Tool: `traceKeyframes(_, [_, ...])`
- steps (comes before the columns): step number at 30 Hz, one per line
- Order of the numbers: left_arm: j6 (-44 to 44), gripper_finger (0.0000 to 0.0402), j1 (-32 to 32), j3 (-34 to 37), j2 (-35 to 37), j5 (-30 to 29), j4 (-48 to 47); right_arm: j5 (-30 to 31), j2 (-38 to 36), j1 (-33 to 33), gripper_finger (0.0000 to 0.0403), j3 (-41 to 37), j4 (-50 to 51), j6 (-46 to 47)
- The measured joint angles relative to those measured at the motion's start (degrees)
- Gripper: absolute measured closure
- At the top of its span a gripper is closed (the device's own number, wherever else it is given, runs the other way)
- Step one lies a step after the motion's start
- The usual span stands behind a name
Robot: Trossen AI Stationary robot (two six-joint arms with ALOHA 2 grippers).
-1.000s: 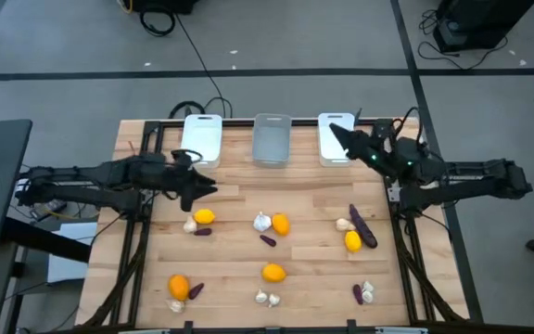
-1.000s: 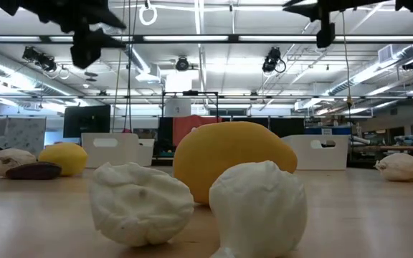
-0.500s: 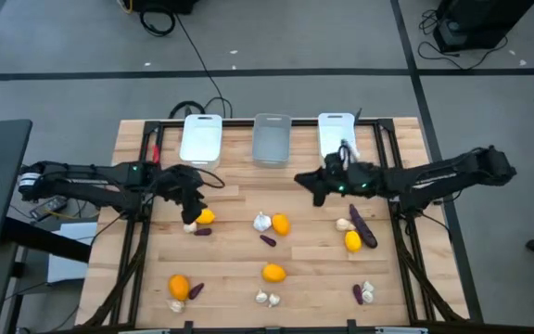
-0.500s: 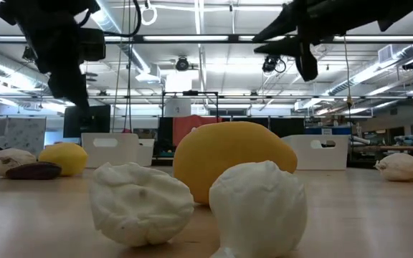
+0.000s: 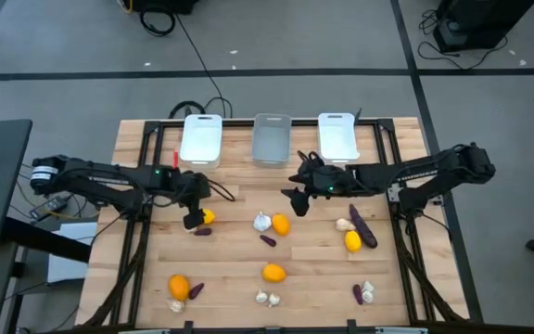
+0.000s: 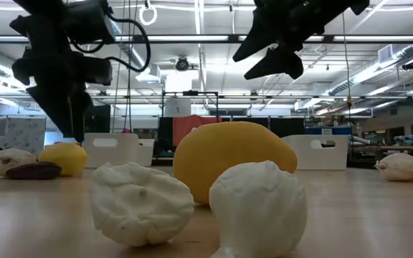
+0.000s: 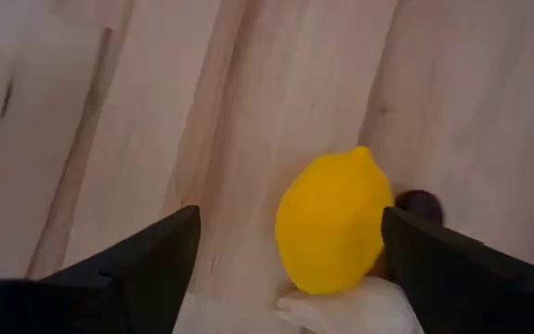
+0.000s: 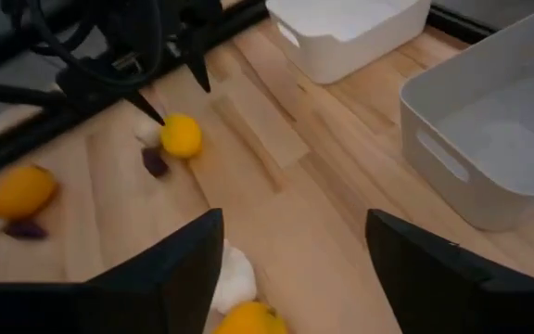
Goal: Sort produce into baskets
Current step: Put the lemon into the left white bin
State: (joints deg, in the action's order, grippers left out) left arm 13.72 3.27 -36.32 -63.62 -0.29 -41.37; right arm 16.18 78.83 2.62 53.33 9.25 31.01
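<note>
Produce lies loose across the wooden bench (image 5: 239, 264), none of it in a basket. Count from the high view: five orange-yellow fruits, at (image 5: 206, 216), (image 5: 280, 224), (image 5: 352, 241), (image 5: 273, 272) and (image 5: 178, 286); about five dark purple pieces, e.g. (image 5: 362, 227) and (image 5: 267, 240); whitish bulbs at roughly six spots, e.g. (image 5: 262, 222) and (image 5: 267, 298), some paired, so exact number uncertain. Fruits are smooth, lemon-shaped with a small nipple end; bulbs are lumpy and papery; purple pieces are slim and elongated. Three baskets sit in a row along the far edge: white basket (image 5: 201, 139), grey basket (image 5: 272, 139), white basket (image 5: 337, 136), all rectangular with rounded corners. Left claw (image 5: 193, 215) hangs just above the left-most upper fruit, fingers spread wide either side of it in the left wrist view (image 7: 334, 223), not touching it; a bulb and a purple piece lie against that fruit. Right claw (image 5: 297, 197) hovers over bare bench near the central fruit, fingers apart, holding nothing.
</note>
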Motion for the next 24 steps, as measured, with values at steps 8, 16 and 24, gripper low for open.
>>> traceKeyframes(8, [-1.6,0.0053,0.0,0.0,-6.8,3.6,1.8,-9.5,1.9,-1.7,0.0093,1.3,2.0,2.8])
traceKeyframes(16, [-1.3,0.0062,0.0,0.0,-12.3,3.7,2.0,-9.9,2.7,-1.6,0.0092,1.3,1.6,2.9])
traceKeyframes(24, [0.7,0.0169,0.1,0.0,-13.3,3.6,7.7,-9.7,2.7,-1.7,0.0102,1.3,1.6,4.5])
